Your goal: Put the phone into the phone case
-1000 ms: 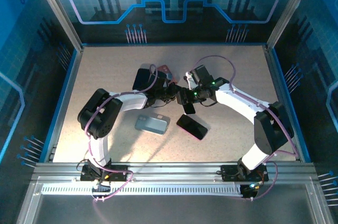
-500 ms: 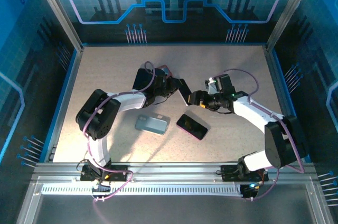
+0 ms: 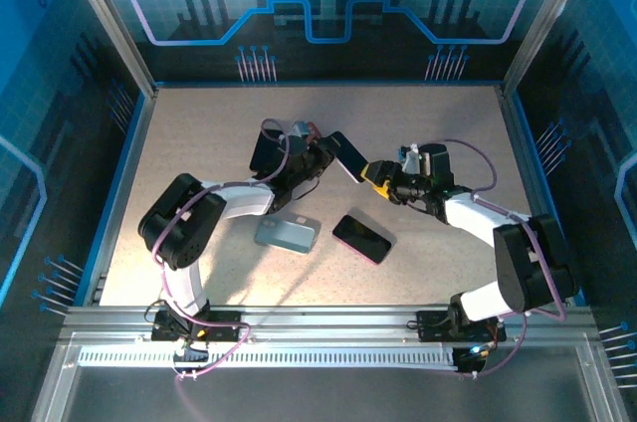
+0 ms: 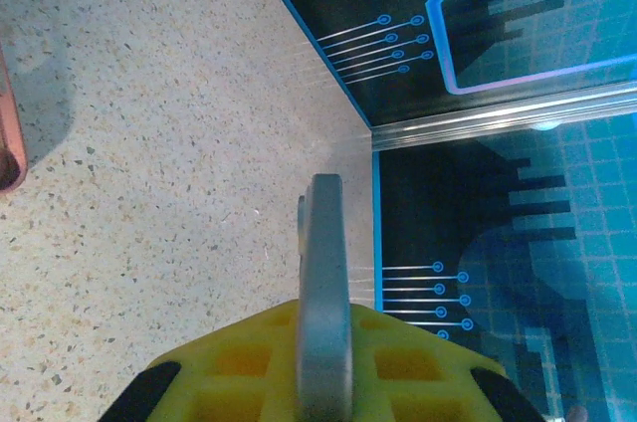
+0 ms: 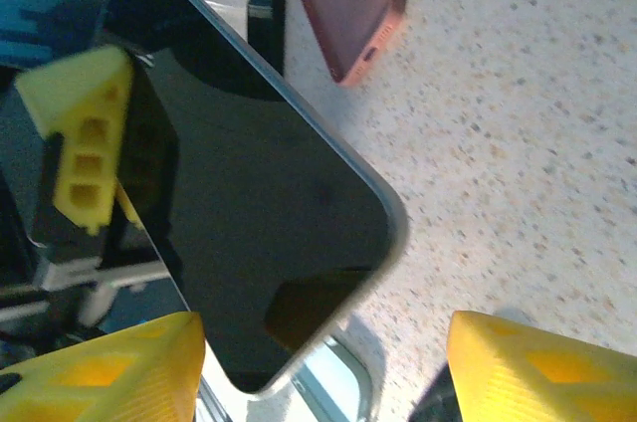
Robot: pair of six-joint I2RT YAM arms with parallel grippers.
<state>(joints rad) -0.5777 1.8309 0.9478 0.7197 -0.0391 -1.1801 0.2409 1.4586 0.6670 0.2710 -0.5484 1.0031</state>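
My left gripper is shut on a grey-edged phone and holds it tilted above the table centre. In the left wrist view that phone stands edge-on between my yellow fingers. My right gripper is open just right of the phone. In the right wrist view the phone's dark screen reaches down between the right gripper's spread fingertips without touching them. A grey-blue phone case lies flat on the table below the left gripper.
A second black phone lies right of the case. A pink case and a black flat item lie behind the left gripper. Blue enclosure walls bound the table.
The right gripper has pulled back to the right, away from the left gripper. The left gripper has raised the phone and swung it up and rightward.
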